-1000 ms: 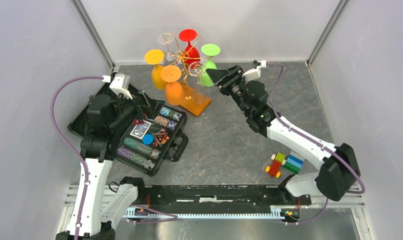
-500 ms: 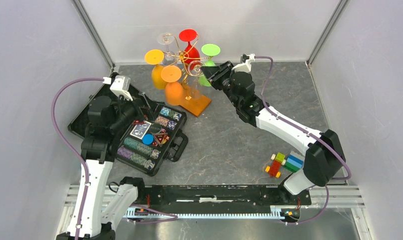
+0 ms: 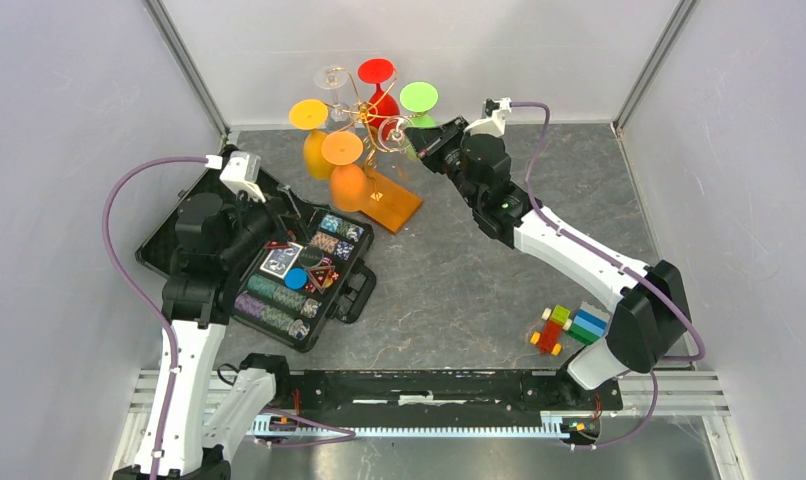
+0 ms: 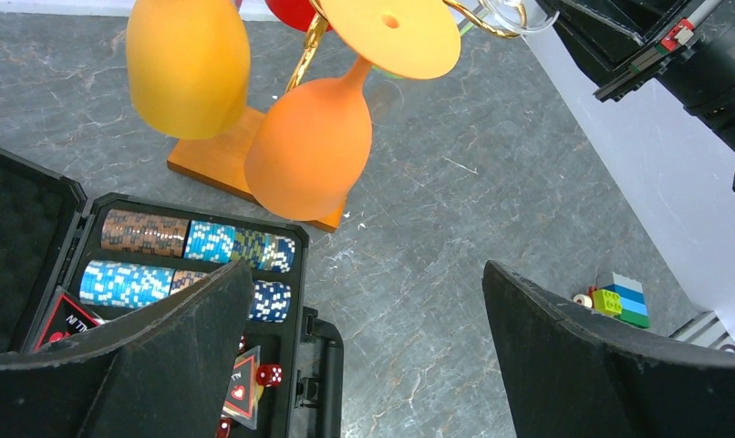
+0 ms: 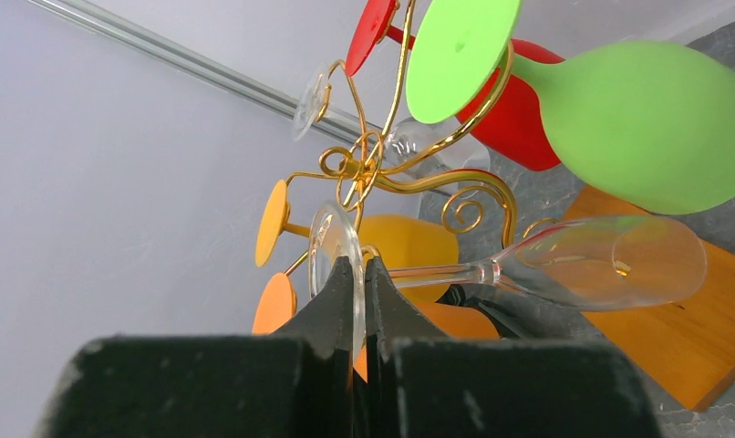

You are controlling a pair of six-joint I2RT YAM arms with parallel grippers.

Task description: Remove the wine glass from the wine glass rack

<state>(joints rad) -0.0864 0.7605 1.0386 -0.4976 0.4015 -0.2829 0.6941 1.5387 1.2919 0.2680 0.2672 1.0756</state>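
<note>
Hanging wine glass (image 5: 564,260), bowl downward

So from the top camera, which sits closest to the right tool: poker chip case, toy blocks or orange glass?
From the right tool, pinching the clear wine glass:
1. Orange glass, hanging just left.
2. Poker chip case, near left.
3. Toy blocks, near right, farthest.

The gold wire wine glass rack (image 3: 397,207) stands upright on its orange-brown wooden base near the tabletop's far edge. A clear wine glass (image 5: 574,265) hangs bowl-down on its right side.
</note>
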